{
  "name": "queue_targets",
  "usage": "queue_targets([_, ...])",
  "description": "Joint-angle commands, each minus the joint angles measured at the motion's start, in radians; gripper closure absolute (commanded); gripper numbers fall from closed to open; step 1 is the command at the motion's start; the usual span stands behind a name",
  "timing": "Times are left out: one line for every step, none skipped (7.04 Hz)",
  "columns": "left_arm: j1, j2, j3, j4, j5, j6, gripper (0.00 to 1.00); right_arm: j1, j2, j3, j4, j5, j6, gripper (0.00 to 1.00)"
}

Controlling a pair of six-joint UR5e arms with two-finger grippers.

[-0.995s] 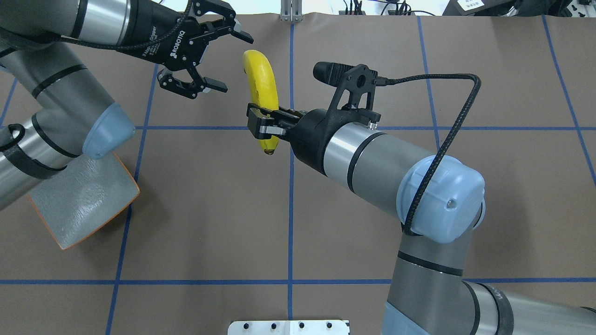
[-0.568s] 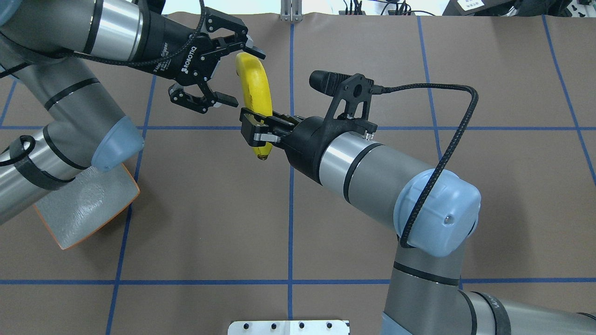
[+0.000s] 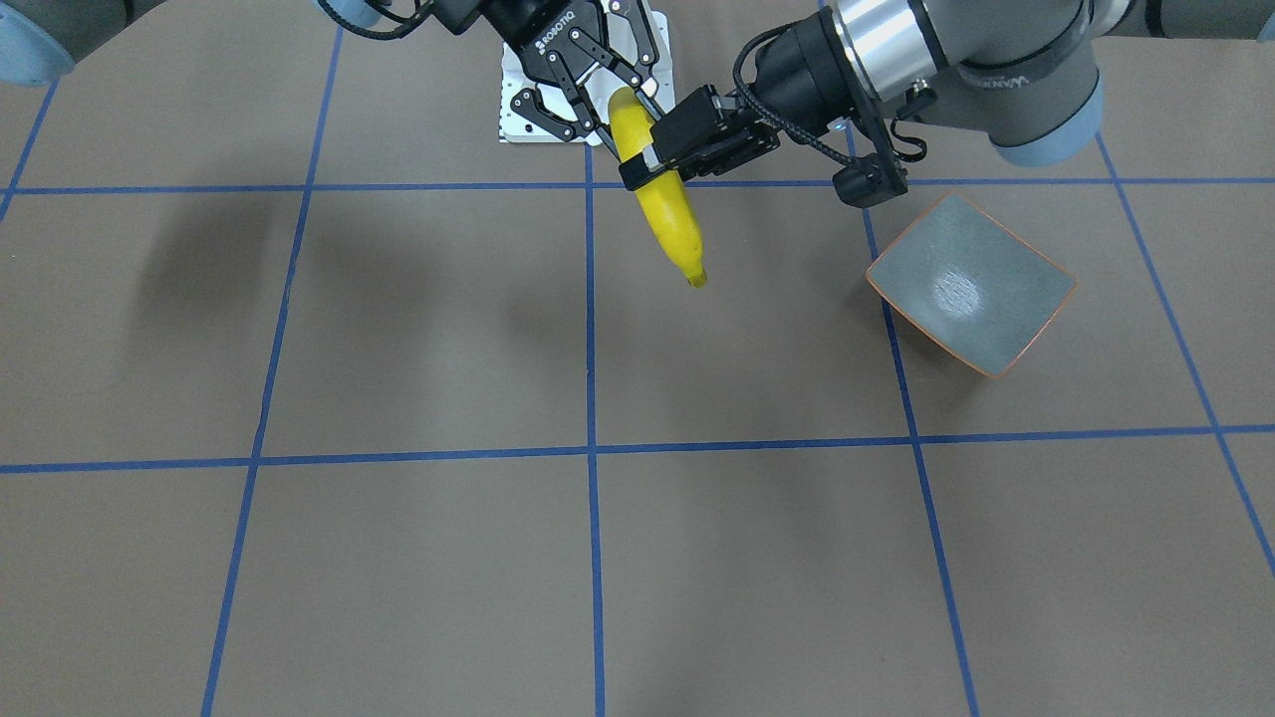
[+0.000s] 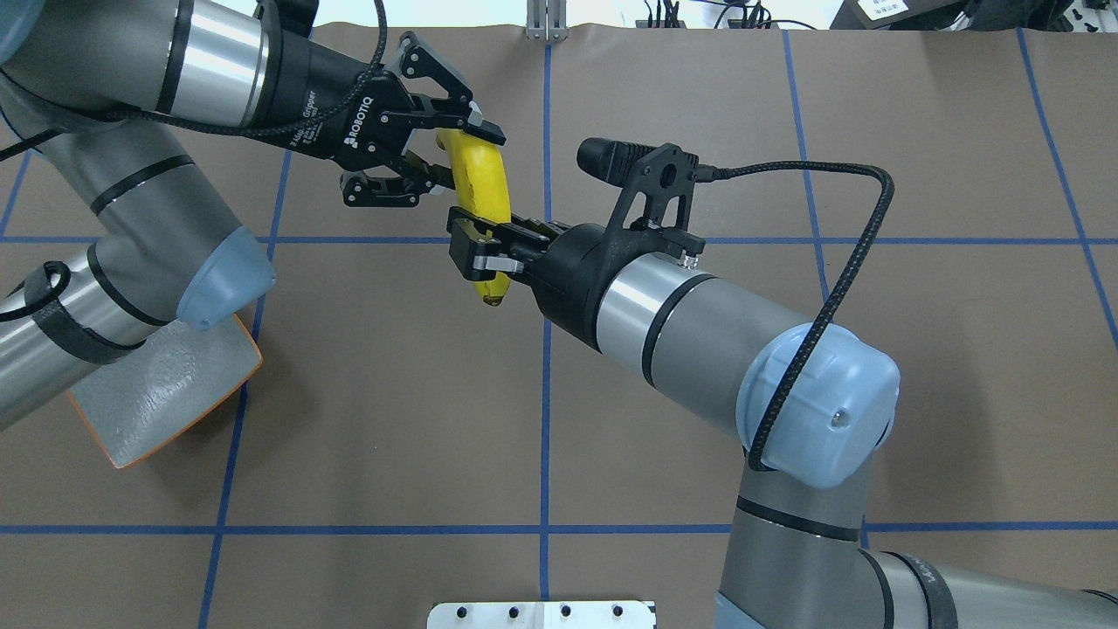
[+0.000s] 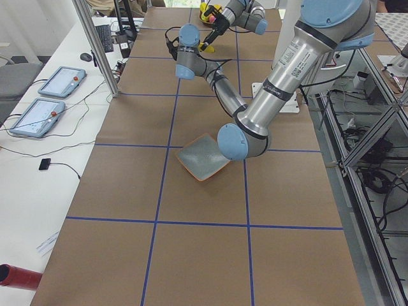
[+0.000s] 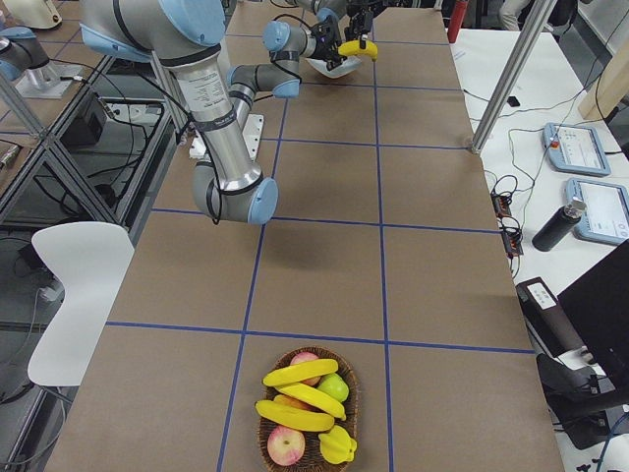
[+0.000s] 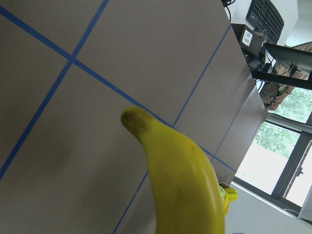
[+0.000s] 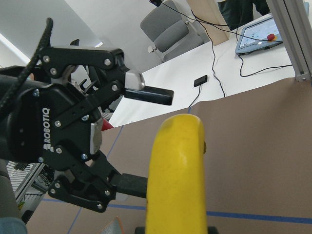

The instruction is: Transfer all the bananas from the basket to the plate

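One yellow banana (image 4: 485, 188) (image 3: 672, 219) hangs high over the table. My right gripper (image 4: 476, 249) is shut on it near the end closer to the robot. My left gripper (image 4: 463, 164) (image 8: 158, 141) reaches in from the plate side with its fingers open above and below the banana. In the right wrist view a gap shows between the upper finger and the fruit. The plate (image 3: 971, 284) (image 4: 166, 393), speckled grey with an orange rim, lies empty below the left arm's elbow. The basket (image 6: 263, 438) at the table's far right end holds three bananas (image 6: 295, 415).
Apples and other fruit share the basket. A white mounting plate (image 4: 541, 611) sits at the robot's base. A side table with tablets (image 6: 590, 147) and cables runs along the operators' edge, behind a metal post (image 6: 501, 79).
My left gripper has moved right and closer to the robot until its fingers straddle the banana, and they have narrowed. My right gripper has carried the banana slightly left.
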Motion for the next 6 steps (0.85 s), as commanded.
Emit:
queue_targets([0.004, 0.001, 0.0, -0.007, 0.0, 0.002, 1.0, -0.005, 0.005, 0.001, 0.023, -0.002, 0.018, 0.01])
queue_targets([0.004, 0.001, 0.001, -0.007, 0.0, 0.005, 1.0, -0.005, 0.008, 0.002, 0.046, 0.005, 0.016, 0.0])
queue_targets([0.004, 0.003, 0.003, -0.006, 0.001, 0.006, 1.0, -0.003, 0.006, 0.027, 0.039, 0.034, 0.016, 0.0])
queue_targets([0.003, 0.007, 0.003, -0.006, 0.001, 0.009, 1.0, 0.018, 0.002, 0.036, 0.037, 0.079, 0.016, 0.0])
queue_targets([0.001, 0.013, 0.003, -0.007, 0.0, 0.012, 1.0, 0.064, -0.018, 0.036, 0.037, 0.123, 0.018, 0.0])
queue_targets([-0.003, 0.019, 0.003, -0.006, 0.0, 0.016, 1.0, 0.14, -0.061, 0.036, 0.039, 0.213, 0.02, 0.0])
